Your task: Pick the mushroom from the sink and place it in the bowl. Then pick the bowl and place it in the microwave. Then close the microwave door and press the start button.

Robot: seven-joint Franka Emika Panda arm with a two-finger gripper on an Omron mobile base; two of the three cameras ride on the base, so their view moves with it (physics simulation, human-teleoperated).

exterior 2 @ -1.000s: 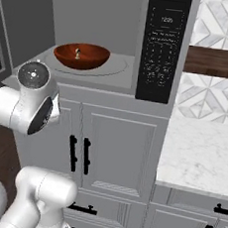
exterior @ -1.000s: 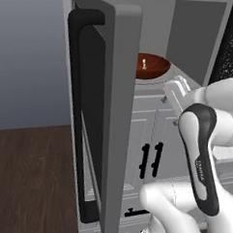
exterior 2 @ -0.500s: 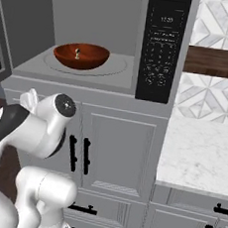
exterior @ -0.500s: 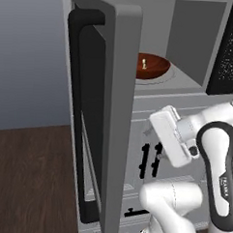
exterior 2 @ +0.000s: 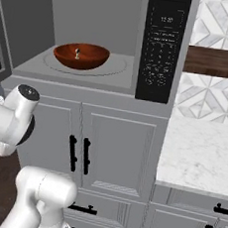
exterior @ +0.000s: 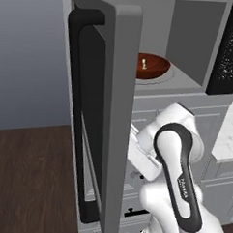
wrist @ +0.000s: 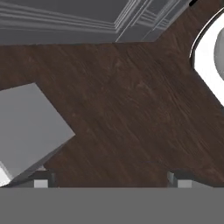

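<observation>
The microwave (exterior 2: 121, 69) stands open, with its black control panel (exterior 2: 163, 46) on the right. Inside, the reddish-brown bowl (exterior 2: 81, 56) (exterior: 151, 67) rests on the turntable with the small cream mushroom (exterior 2: 77, 53) (exterior: 144, 63) in it. The microwave door (exterior: 121, 89) is swung wide to the left, its black bar handle (exterior: 80, 111) facing outward. My arm is folded low in front of the cabinets, below the oven and just right of the door. In the hand view my gripper (wrist: 111, 181) points at the floor, open and holding nothing. The sink is out of view.
Grey lower cabinets with black handles (exterior 2: 79, 154) sit under the microwave. A marble counter (exterior 2: 202, 150) runs to the right. Dark wood floor (wrist: 131, 109) lies under the hand, and a grey slab (wrist: 26, 127) juts in at the left of the hand view.
My arm has dropped from the microwave's mouth, down and left toward the open door. The jaws stayed open; bowl and mushroom have not moved.
</observation>
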